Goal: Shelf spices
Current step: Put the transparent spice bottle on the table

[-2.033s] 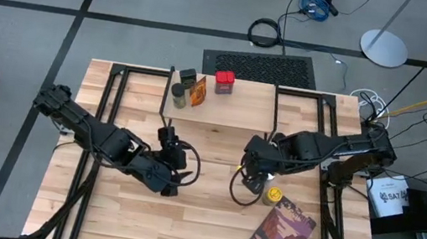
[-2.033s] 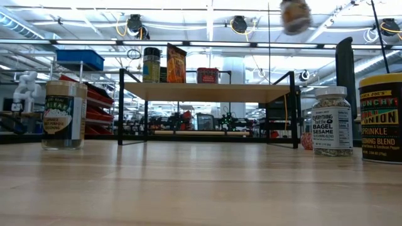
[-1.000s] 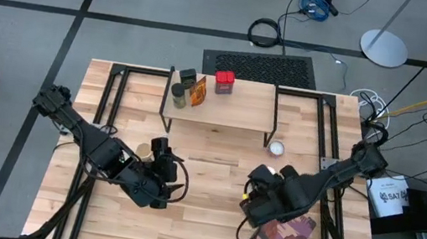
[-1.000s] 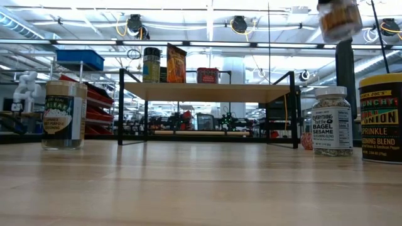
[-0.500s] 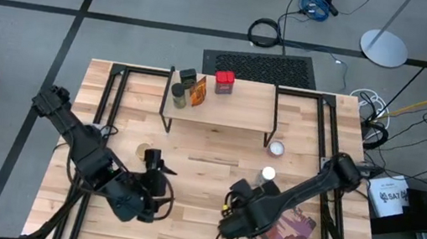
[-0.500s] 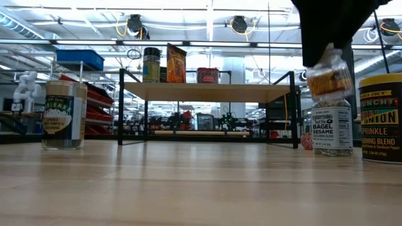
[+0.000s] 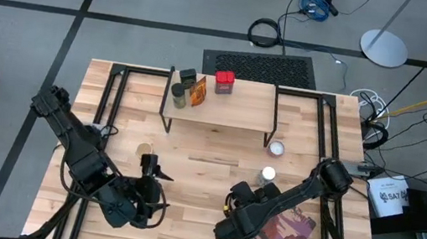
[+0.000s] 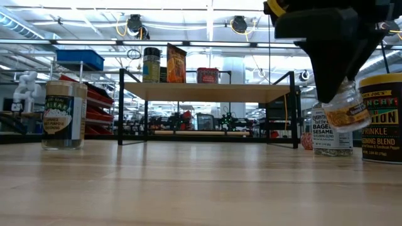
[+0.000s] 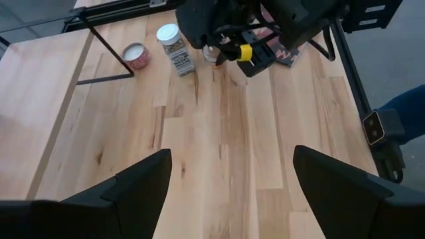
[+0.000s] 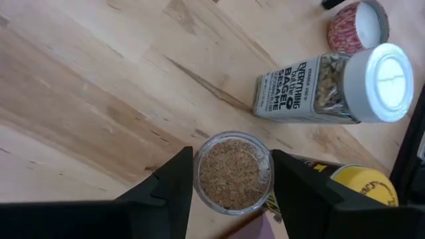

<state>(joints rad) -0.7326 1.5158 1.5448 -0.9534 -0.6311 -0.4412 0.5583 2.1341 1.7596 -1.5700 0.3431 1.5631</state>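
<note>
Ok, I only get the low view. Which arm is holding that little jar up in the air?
Observer: The right gripper. Its fingers are closed around the jar.
Operator: What's the other arm doing?
Observer: The left gripper hangs open and empty over the table's left side, away from the shelf.
Operator: Is anything lying near the jar that I can't see?
Observer: Yes, a picture book lies flat on the table beside the right gripper.
</note>
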